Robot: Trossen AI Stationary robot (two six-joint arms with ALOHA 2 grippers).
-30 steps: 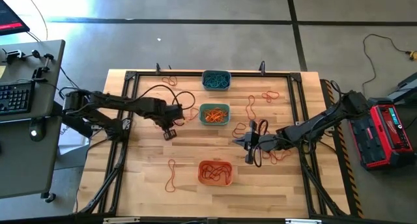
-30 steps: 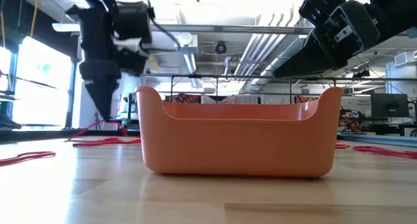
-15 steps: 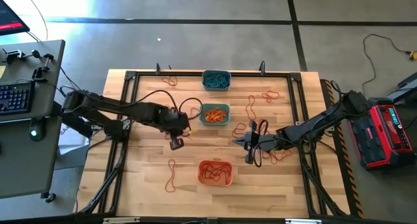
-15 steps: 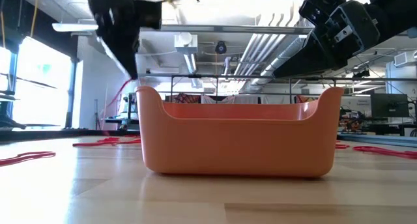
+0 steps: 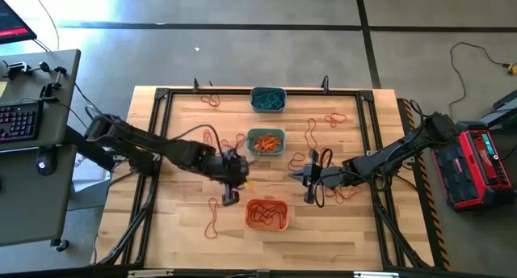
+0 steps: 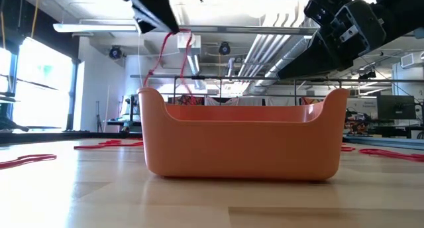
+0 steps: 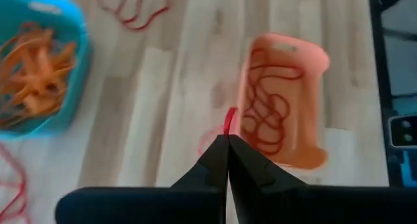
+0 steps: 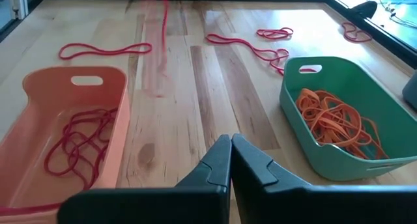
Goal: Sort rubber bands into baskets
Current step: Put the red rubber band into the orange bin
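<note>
Beside the orange basket (image 5: pixel 266 215), on its left, my left gripper (image 5: pixel 232 197) hangs above the table, shut on a red rubber band (image 6: pixel 163 61). The orange basket (image 7: pixel 280 107) has red bands in it. A teal-green basket (image 5: pixel 266 141) with orange bands stands at mid-table. A grey-blue basket (image 5: pixel 267 98) with teal bands stands at the far edge. My right gripper (image 5: pixel 307 179) rests shut and empty, right of the baskets. Loose red bands (image 5: pixel 214 217) lie on the wood. My left gripper pinches the top of the red band's loop (image 6: pixel 177 34) between its two fingertips (image 7: pixel 218 152), coming slanting down from the table's left. The band (image 7: pixel 228 122) hangs slack below the fingers. The orange basket's wall hides its lower end in the low view.
More red bands lie right of the teal-green basket (image 5: pixel 311 132), farther right (image 5: pixel 335 118) and at the far left corner (image 5: pixel 210 98). A black frame (image 5: pixel 157 149) runs round the table top. Black cables trail by my right gripper (image 5: pixel 323 161).
My left gripper has moved toward the table's near edge and right, toward the orange basket, and has risen, staying shut. The red band has come up off the table with it and now hangs below the fingers.
</note>
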